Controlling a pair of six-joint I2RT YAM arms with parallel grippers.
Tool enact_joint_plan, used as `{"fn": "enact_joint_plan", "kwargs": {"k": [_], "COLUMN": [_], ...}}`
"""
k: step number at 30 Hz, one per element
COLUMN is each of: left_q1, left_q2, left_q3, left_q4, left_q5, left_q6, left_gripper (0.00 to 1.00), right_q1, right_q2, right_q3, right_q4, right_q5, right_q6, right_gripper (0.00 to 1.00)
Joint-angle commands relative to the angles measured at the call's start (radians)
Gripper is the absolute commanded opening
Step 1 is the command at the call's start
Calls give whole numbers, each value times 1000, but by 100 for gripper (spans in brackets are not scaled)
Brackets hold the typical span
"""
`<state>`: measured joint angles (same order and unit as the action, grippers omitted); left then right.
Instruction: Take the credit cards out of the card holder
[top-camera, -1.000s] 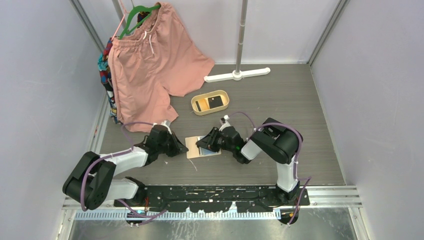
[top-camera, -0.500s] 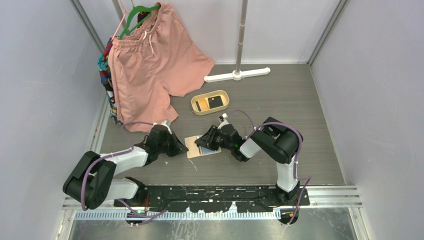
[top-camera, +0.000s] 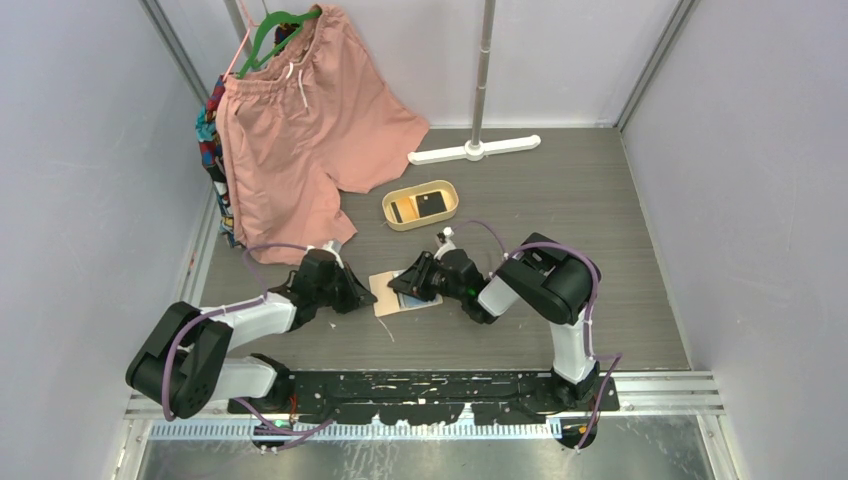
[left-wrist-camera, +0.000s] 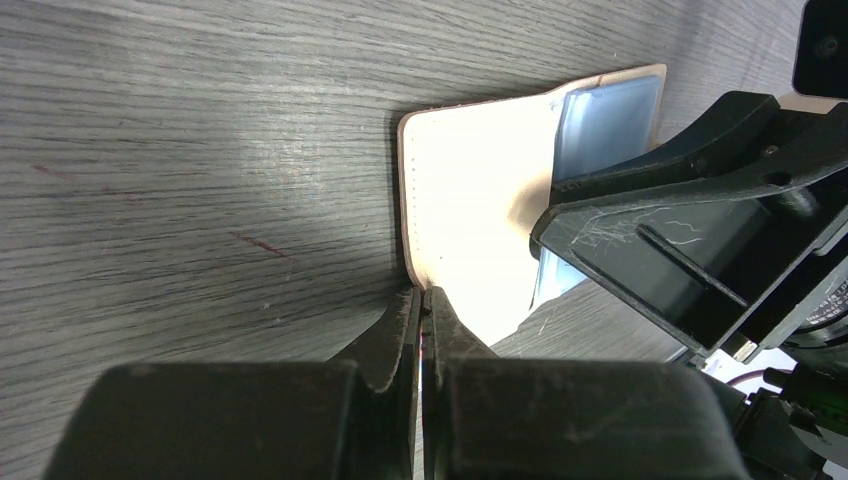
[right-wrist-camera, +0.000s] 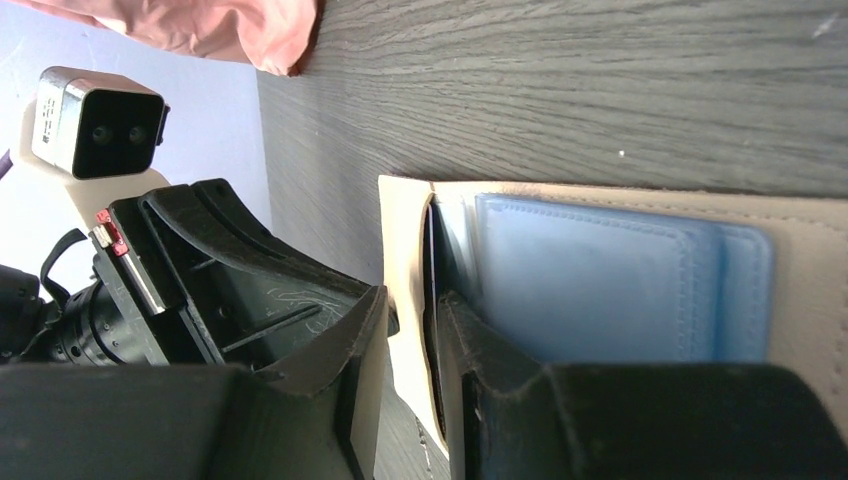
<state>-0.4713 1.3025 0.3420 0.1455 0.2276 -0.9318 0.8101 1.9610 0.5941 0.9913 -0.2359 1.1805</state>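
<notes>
The card holder (top-camera: 392, 296) lies open on the table between my grippers, beige outside and blue inside (right-wrist-camera: 600, 280). My left gripper (top-camera: 363, 292) is shut, its tips (left-wrist-camera: 422, 296) pinching the near left corner of the beige flap (left-wrist-camera: 470, 190). My right gripper (top-camera: 407, 285) is over the blue side. Its jaws (right-wrist-camera: 410, 330) stand a little apart, straddling the inner edge of the pocket, where a thin dark card edge (right-wrist-camera: 428, 270) shows next to one finger. Little more of that card is visible.
An oval tan tray (top-camera: 446, 190) behind the card holder holds a black card (top-camera: 432, 203) and another dark one (top-camera: 398, 211). Pink shorts (top-camera: 300, 130) hang on a green hanger at the back left. A white stand foot (top-camera: 475, 150) lies at the back.
My right gripper has crept slightly left and toward the beige flap of the card holder. The left gripper and the card holder have not moved.
</notes>
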Motion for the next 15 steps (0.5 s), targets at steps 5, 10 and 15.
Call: {"fn": "enact_joint_plan", "kwargs": {"k": [5, 10, 15], "left_q1": [-9, -9, -9], "left_q2": [55, 54, 52], "left_q3": [-47, -49, -49], "left_q4": [-184, -184, -186], "left_q5": [-76, -77, -77], "left_q6": [54, 54, 54], "left_gripper": [0, 0, 0], "right_q1": [15, 8, -5], "right_q2": [21, 26, 28], "right_q3": [-16, -34, -61], "right_q4": [51, 79, 106], "right_q5": [-45, -41, -38], "right_q6": [2, 12, 20], "right_gripper": [22, 20, 20]}}
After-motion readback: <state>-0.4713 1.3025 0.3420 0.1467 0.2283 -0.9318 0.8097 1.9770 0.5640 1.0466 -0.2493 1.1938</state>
